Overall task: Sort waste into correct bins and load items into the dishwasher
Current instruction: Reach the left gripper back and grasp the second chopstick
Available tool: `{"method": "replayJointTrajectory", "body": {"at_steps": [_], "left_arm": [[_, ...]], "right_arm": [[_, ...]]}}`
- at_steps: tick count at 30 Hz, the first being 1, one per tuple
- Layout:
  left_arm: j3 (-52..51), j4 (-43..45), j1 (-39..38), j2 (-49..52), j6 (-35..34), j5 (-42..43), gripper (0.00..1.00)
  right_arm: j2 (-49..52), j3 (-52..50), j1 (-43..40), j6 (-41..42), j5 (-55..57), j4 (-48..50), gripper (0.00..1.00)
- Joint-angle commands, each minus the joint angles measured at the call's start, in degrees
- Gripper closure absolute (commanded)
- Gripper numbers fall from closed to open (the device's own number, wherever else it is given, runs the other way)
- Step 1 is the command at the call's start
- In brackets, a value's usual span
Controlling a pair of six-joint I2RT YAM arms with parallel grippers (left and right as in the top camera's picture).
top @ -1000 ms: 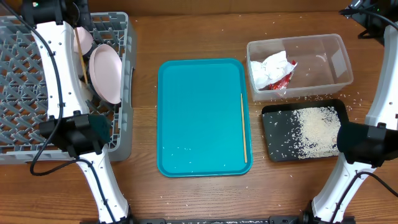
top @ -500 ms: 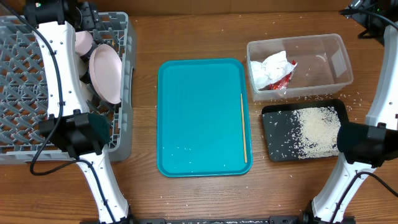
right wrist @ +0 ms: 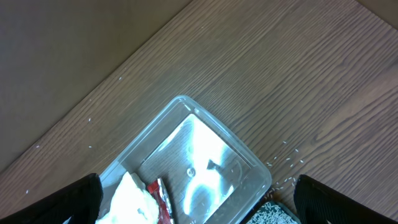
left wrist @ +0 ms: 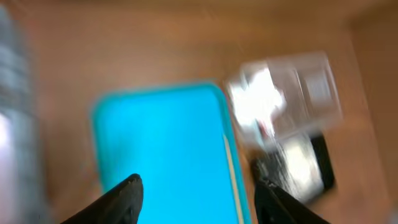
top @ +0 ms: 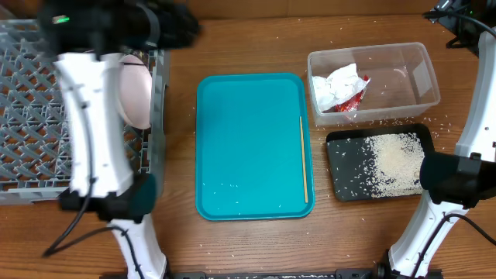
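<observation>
My left gripper (left wrist: 199,194) is open with nothing between its fingers and hovers over the teal tray (left wrist: 161,149); this view is blurred by motion. From overhead it is a dark smear (top: 174,29) just right of the grey dishwasher rack (top: 31,116), where a pale plate (top: 138,93) stands on edge. My right gripper (right wrist: 196,186) is open and empty, high above the clear bin (right wrist: 205,155). That bin (top: 372,81) holds the white napkin (top: 337,84) and red wrapper (top: 351,101). The black bin (top: 341,186) holds rice crumbs (top: 391,163).
A wooden chopstick (top: 303,159) lies along the right side of the teal tray (top: 248,147). Loose rice grains are scattered on the wood around both bins. The right arm (top: 473,108) runs along the table's right edge.
The left arm has swung fast to the right, from the plates at the rack's far corner out over the table. Its jaws opened on the way. The right arm stayed still.
</observation>
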Motion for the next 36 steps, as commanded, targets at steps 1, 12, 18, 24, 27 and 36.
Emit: {"method": "replayJointTrajectory", "body": {"at_steps": [1, 12, 18, 24, 27, 36], "left_arm": [[-2.1, -2.38, -7.45, 8.02, -6.75, -1.53, 0.41], [-2.34, -0.17, -25.86, 27.08, -19.78, -12.57, 0.52], [-2.34, 4.28, -31.39, 33.88, -22.64, -16.0, 0.52], [-2.36, 3.04, -33.7, 36.65, -28.5, -24.17, 0.54], [-2.36, 3.15, -33.79, 37.38, -28.81, -24.2, 0.58], [-2.45, 4.83, -34.27, 39.74, -28.87, -22.21, 0.61]], "right_arm": [[-0.83, 1.7, -0.04, 0.09, 0.42, 0.35, 0.0], [-0.83, 1.7, -0.04, 0.09, 0.42, 0.35, 0.0], [-0.83, 1.7, -0.04, 0.09, 0.42, 0.35, 0.0], [-0.83, 1.7, -0.04, 0.09, 0.42, 0.35, 0.0], [-0.83, 1.7, -0.04, 0.09, 0.42, 0.37, 0.0], [-0.83, 1.7, -0.04, 0.09, 0.42, 0.35, 0.0]]}}
